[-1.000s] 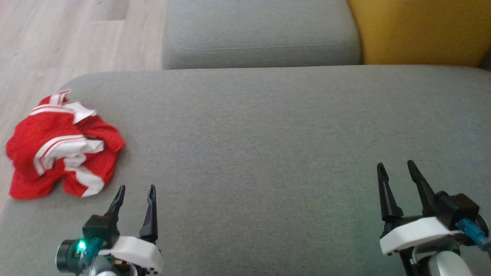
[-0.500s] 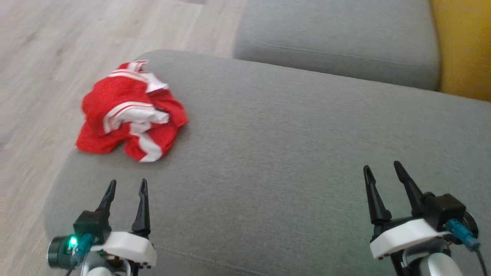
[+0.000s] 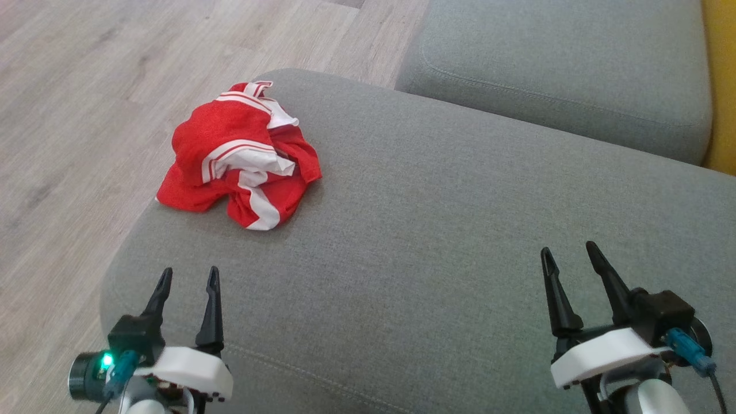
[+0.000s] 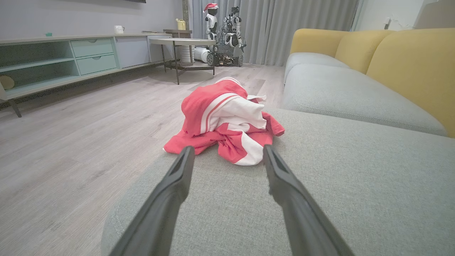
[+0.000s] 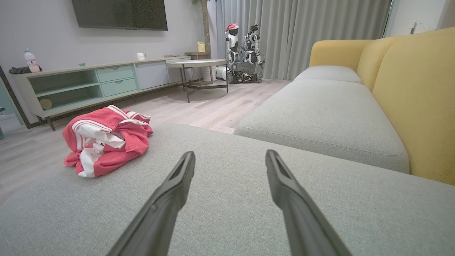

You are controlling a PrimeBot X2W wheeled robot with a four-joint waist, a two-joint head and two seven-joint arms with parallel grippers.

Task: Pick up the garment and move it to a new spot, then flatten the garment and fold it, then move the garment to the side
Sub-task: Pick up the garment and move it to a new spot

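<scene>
Item, far left: wood-plank floor [image 3: 69, 115], running along the rounded left edge of the grey seat cushion [image 3: 431, 230]. Item: garment [image 3: 236, 155], red with white stripes, crumpled in a heap on the cushion's far-left corner, one hem lying right at the edge above the floor; nothing touches it, so the pick-up is judged not yet begun. Item: left gripper [image 3: 190, 270], low at the near edge, fingers parted wide and holding nothing, aimed straight at the heap in its wrist view; probably posed for the reach, being the nearer arm. Item: open stretch of seat from the heap rightward, giving broad room to lay the cloth flat, away from the drop. Item: second cushion [image 3: 563, 69], beyond a gap at the far side. Item: right gripper [image 3: 568, 248], fingers equally spread, empty, well apart from the garment. Item, far right: yellow backrest [image 3: 721, 86], bounding that side.
</scene>
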